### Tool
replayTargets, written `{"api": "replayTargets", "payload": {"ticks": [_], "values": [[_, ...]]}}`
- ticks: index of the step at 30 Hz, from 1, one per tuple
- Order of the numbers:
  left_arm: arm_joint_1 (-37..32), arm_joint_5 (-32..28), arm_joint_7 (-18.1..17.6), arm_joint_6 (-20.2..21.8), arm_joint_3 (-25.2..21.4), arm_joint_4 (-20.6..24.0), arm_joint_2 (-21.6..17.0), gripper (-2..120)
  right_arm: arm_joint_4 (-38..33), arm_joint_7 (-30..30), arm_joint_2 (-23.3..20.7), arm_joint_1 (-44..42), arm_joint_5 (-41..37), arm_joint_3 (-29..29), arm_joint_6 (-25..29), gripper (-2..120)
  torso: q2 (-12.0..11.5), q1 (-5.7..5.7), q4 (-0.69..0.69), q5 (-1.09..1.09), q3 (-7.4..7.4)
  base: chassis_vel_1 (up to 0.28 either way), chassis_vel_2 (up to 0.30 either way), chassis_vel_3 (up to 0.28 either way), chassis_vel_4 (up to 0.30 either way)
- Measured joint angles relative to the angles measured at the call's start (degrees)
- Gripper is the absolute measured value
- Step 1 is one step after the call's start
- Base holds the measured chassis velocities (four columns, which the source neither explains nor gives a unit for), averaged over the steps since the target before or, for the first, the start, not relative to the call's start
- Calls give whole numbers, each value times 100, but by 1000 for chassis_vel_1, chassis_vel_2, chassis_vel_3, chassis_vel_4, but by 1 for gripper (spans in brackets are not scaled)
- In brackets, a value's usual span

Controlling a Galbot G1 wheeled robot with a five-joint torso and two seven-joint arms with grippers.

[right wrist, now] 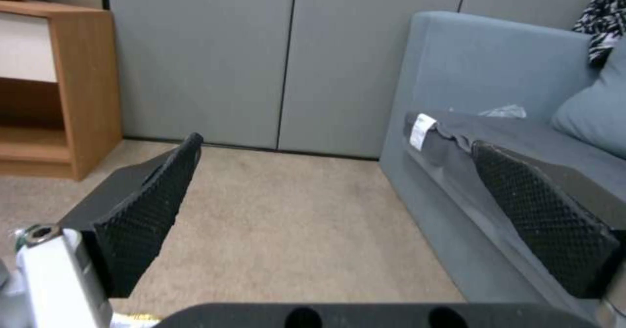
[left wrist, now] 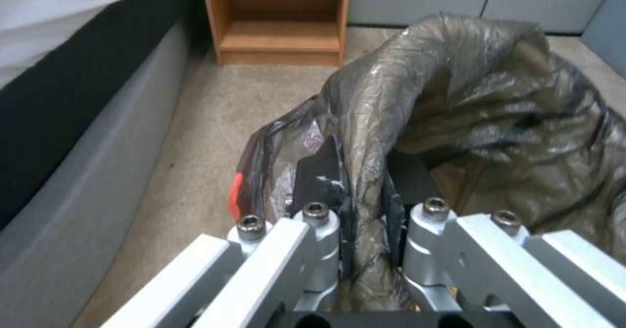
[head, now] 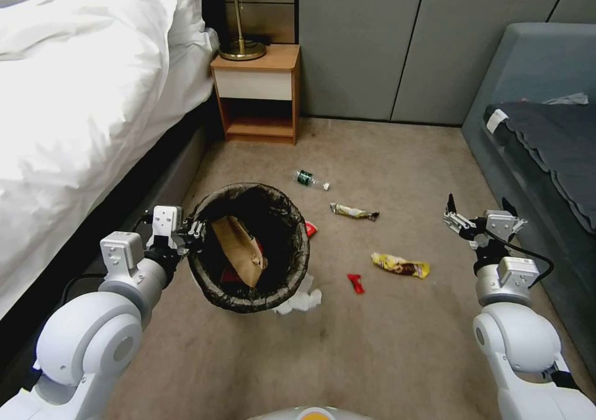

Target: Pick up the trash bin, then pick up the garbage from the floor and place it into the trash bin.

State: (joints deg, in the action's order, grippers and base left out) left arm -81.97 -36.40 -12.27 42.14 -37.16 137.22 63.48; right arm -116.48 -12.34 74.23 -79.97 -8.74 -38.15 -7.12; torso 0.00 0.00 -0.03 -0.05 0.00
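left gripper: clamped on the bag-lined rim of the trash bin, bin held beside the bed | right gripper: jaws spread wide, empty, on the bin's far right | nearest garbage: yellow wrapper, between bin and right gripper, long axis running from one toward the other, right arm nearer | in bin: tan paper bag
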Motion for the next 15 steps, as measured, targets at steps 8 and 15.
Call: {"api": "replayTargets", "payload": {"ticks": [8, 15], "values": [[17, -1, -6, 0, -1, -44, -3, 6, -6, -171, -37, 36, -5, 91, -44, 100, 0, 1, 3, 5, 1, -131, 154, 130, -134], [-24, -26, -70, 0, -60, -134, -117, 6, 14, -259, -143, 125, 14, 386, -121, 100, 0, 0, 3, 5, 0, 25, -18, -17, 24]]}}
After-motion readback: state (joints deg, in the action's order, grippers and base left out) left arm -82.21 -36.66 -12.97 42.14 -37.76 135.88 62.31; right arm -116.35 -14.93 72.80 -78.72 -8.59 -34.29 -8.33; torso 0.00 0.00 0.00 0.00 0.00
